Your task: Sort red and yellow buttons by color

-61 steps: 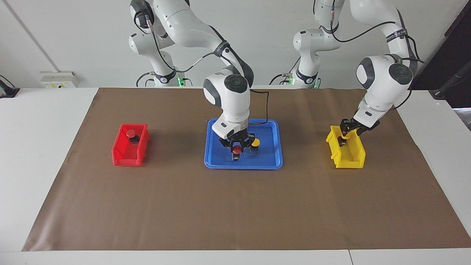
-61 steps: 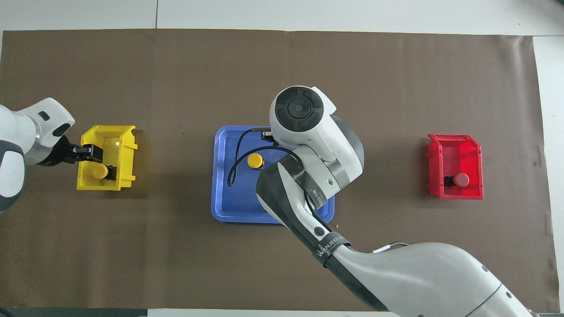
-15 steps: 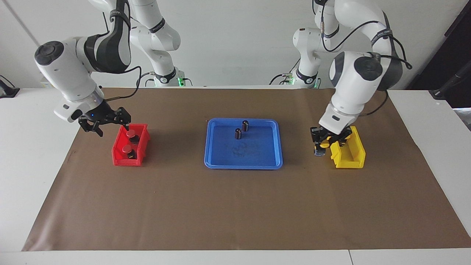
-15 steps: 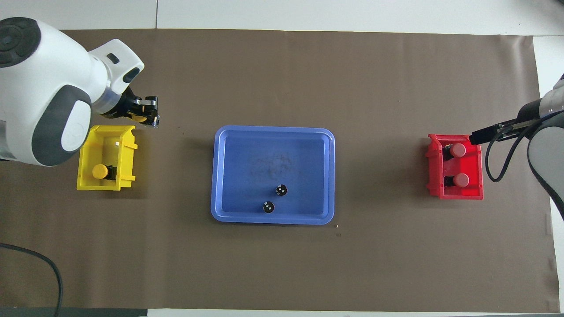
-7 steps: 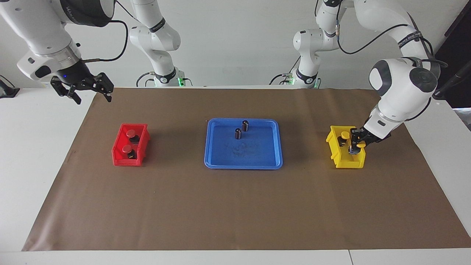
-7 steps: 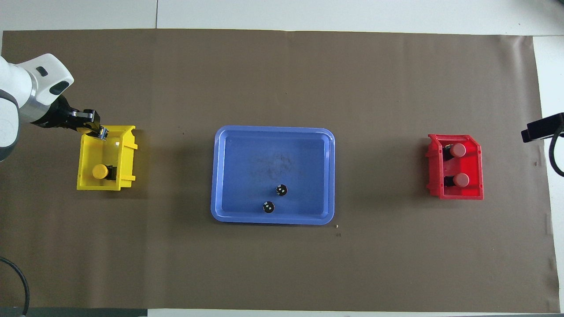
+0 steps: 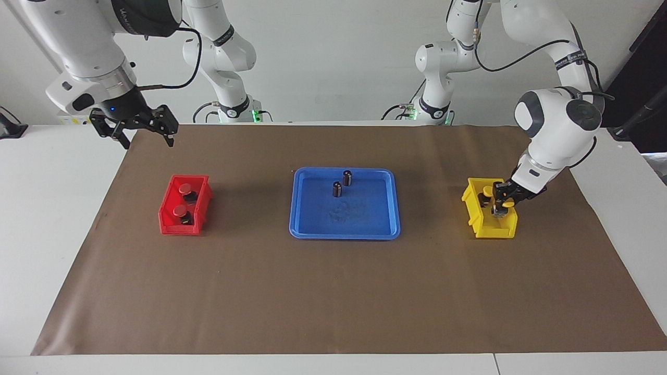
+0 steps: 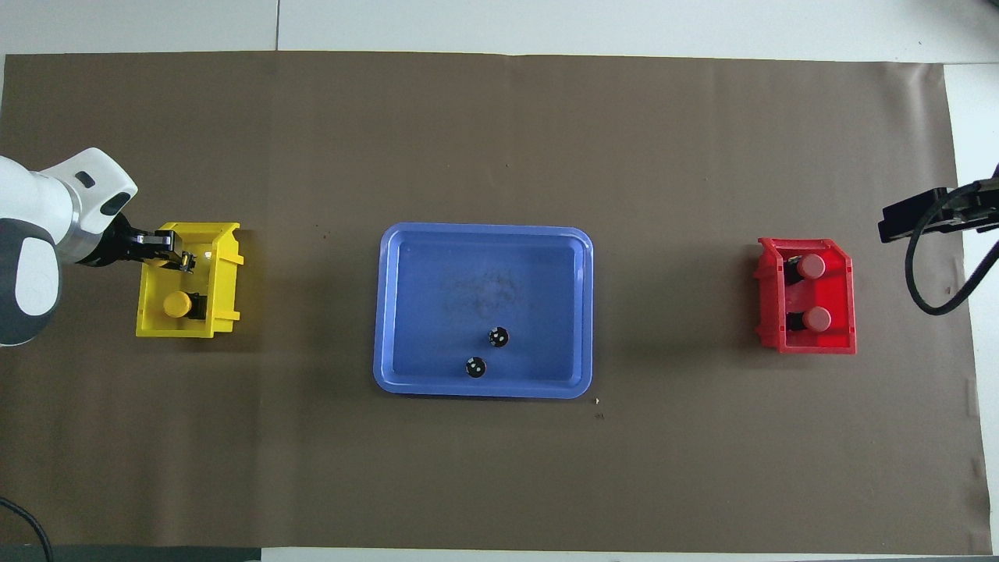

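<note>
Two red buttons [image 7: 185,189] [image 7: 181,211] lie in the red bin [image 7: 167,216], also visible from overhead as red buttons [image 8: 810,267] [image 8: 817,318] in the red bin [image 8: 808,343]. One yellow button [image 7: 487,191] [image 8: 176,304] rests in the yellow bin [image 7: 487,229] [image 8: 222,281]. My left gripper [image 7: 501,207] [image 8: 181,256] reaches into that bin, shut on a second yellow button whose cap is mostly hidden by the fingers. My right gripper [image 7: 147,136] hangs open and empty above the mat's end beyond the red bin, at the right arm's end.
A blue tray [image 7: 344,235] [image 8: 484,390] sits mid-table with two dark capless cylinders [image 7: 347,178] [image 7: 337,189] standing in it, near its robot-side rim. A brown mat covers the table; the bins stand at its two ends.
My left gripper has moved in over the yellow bin with its button. The open right gripper has risen and moved out past the red bin.
</note>
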